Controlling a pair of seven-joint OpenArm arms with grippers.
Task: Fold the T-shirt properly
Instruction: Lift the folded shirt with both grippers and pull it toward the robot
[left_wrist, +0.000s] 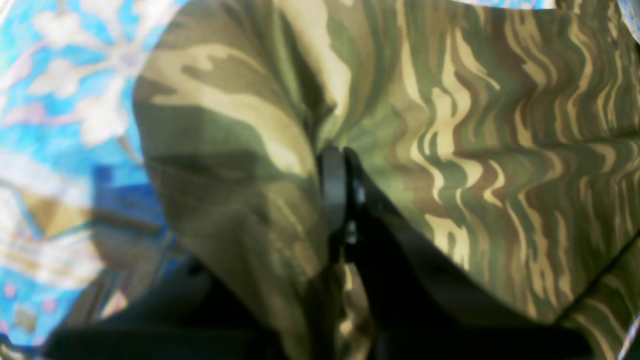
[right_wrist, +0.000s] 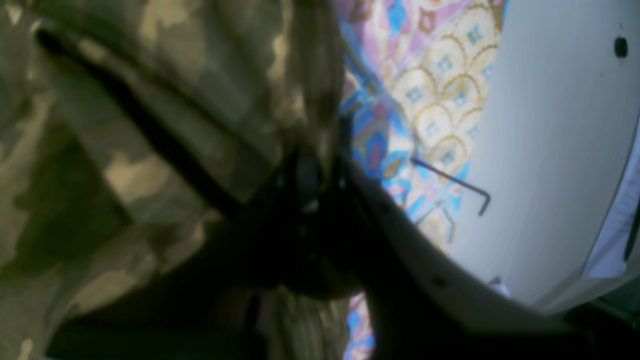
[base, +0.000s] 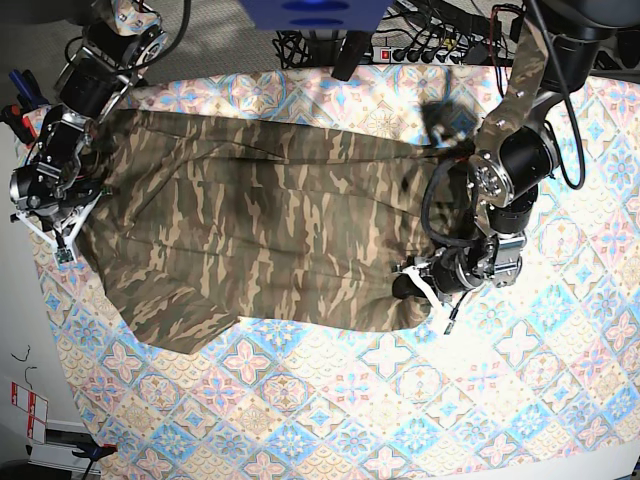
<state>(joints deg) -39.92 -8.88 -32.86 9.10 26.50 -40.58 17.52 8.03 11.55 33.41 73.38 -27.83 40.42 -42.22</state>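
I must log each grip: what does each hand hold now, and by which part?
Both hold the T-shirt: left hand pinches a bunched fold at one side edge, right hand pinches cloth at the opposite side edge.

Camouflage shirt (base: 270, 230) on a pastel patterned cloth (base: 400, 400).

The shirt is printed in wavy streaks of olive green, brown and pale tan; in the left wrist view the tan bands run as thin ripples on the right and broaden into large blotches on the left. The cloth carries a diamond grid in light blue, pink, cream and yellow-gold, with flower-like motifs inside the diamonds and gold scalloped arcs in the right wrist view. The arms (base: 505, 160) are black with silver-grey joints. A plain off-white surface (right_wrist: 550, 150) lies at the right of the right wrist view.
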